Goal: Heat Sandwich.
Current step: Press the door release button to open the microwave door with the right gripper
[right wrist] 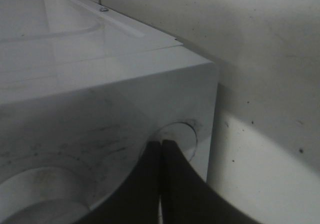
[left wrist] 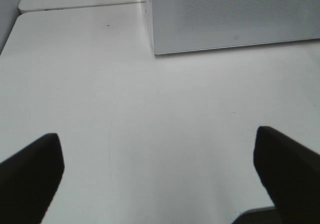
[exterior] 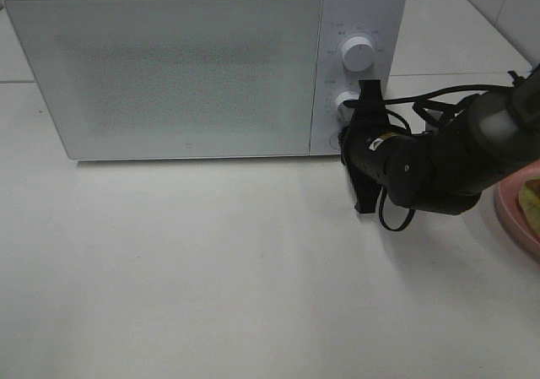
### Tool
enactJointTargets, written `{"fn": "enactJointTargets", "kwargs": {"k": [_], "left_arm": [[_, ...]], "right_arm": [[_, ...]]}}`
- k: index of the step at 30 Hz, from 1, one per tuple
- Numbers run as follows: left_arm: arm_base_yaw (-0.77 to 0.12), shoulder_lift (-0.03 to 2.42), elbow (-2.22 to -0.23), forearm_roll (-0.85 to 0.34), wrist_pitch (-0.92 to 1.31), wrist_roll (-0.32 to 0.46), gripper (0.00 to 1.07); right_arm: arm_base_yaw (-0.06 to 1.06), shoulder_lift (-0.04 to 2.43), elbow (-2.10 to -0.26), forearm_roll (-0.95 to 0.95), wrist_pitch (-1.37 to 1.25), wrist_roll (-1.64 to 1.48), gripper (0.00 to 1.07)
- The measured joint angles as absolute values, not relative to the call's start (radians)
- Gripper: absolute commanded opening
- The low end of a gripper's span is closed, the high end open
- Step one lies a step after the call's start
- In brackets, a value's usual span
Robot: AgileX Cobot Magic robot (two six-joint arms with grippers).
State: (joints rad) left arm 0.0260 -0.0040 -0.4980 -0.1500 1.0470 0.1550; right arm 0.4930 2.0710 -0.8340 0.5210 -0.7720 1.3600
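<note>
Little of the sandwich (exterior: 531, 198) shows from the high camera: a yellowish sliver at the right edge of the picture, lying on a pink plate (exterior: 509, 212) that the frame itself cuts off, well apart from the microwave (exterior: 169, 67). The microwave stands on the white tabletop (exterior: 211, 278) with its door closed, so its inside is hidden. The right arm (exterior: 447, 155) reaches in front of the control panel, and its dark body covers part of the lower knob (exterior: 344, 102) and the foot of the panel; the upper knob (exterior: 359, 56) is in full view. How the right jaws stand cannot be told from here. From the left wrist, the left jaws stand wide apart with nothing between them, only two dark fingertips (left wrist: 35, 174) showing over bare tabletop, the microwave's lower front corner beyond. From the right wrist, the right jaws are pressed together, holding nothing, their fingertips (right wrist: 150, 169) at a round button (right wrist: 181, 131) on the panel; whether they touch it is hard to judge.
</note>
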Motion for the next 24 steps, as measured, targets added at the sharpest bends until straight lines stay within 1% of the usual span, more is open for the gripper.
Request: {"fn": "enactJointTargets", "kwargs": {"k": [24], "left_arm": [[0.026,-0.004,-0.498,-0.150,1.047,0.155,0.98]], "right_arm": [[0.486,2.096,-0.862,0.532,-0.785,1.363,0.00]]}}
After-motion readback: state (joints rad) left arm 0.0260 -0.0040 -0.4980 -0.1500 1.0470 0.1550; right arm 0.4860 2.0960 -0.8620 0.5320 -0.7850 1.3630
